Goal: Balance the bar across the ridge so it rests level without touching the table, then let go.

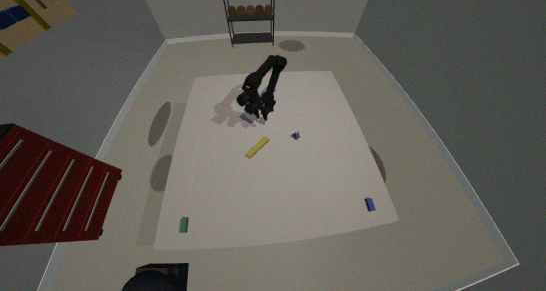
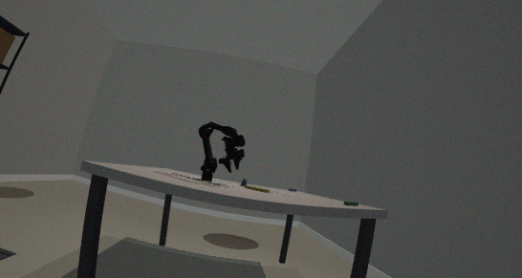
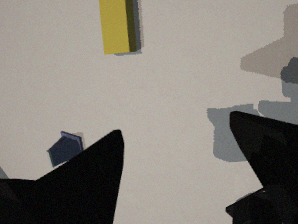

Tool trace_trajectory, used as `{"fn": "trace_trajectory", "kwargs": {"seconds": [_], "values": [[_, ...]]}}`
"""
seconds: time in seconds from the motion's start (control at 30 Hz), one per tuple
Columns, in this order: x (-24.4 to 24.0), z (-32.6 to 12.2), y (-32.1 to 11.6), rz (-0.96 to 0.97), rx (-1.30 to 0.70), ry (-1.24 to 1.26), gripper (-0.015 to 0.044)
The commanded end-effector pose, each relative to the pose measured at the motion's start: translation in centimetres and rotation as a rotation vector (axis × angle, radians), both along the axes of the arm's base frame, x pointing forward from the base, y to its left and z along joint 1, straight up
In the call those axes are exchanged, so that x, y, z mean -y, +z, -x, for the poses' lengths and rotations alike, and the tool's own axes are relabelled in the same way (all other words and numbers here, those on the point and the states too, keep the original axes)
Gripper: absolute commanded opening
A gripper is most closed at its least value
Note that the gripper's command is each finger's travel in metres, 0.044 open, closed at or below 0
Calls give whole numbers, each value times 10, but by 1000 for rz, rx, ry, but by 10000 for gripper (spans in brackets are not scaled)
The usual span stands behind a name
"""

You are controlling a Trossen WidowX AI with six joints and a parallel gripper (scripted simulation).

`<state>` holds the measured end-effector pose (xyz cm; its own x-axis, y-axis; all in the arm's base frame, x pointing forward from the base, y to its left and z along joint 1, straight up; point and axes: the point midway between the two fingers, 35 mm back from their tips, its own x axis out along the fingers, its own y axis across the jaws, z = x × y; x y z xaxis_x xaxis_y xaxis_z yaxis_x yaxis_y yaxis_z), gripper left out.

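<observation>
The yellow bar (image 1: 257,147) (image 2: 257,189) (image 3: 116,27) lies flat on the table (image 1: 280,198) near its middle; in the wrist view only its near end shows, at the top. The small dark blue ridge (image 1: 296,135) (image 2: 244,182) (image 3: 67,151) stands on the table beside the bar, apart from it, with nothing on it. In the wrist view it is partly hidden behind the left finger. My gripper (image 1: 258,117) (image 2: 233,170) (image 3: 176,128) is open and empty. It points down above the table, on the arm's side of the bar, touching neither bar nor ridge.
A green block (image 1: 184,225) (image 2: 351,203) lies near one far corner of the table, and a blue block (image 1: 370,204) (image 2: 293,190) near the other. A red cabinet (image 1: 60,188) and a shelf rack (image 1: 251,18) stand off the table.
</observation>
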<state>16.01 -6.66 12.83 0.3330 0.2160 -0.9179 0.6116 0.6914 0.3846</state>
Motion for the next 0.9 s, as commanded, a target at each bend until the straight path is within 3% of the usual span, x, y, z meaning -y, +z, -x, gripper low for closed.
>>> {"fn": "trace_trajectory", "kwargs": {"seconds": [0.0, 0.87], "values": [[5, -8, 1, 3, -43, -8, 315], [20, -87, 3, 105, -240, -53, 315]]}}
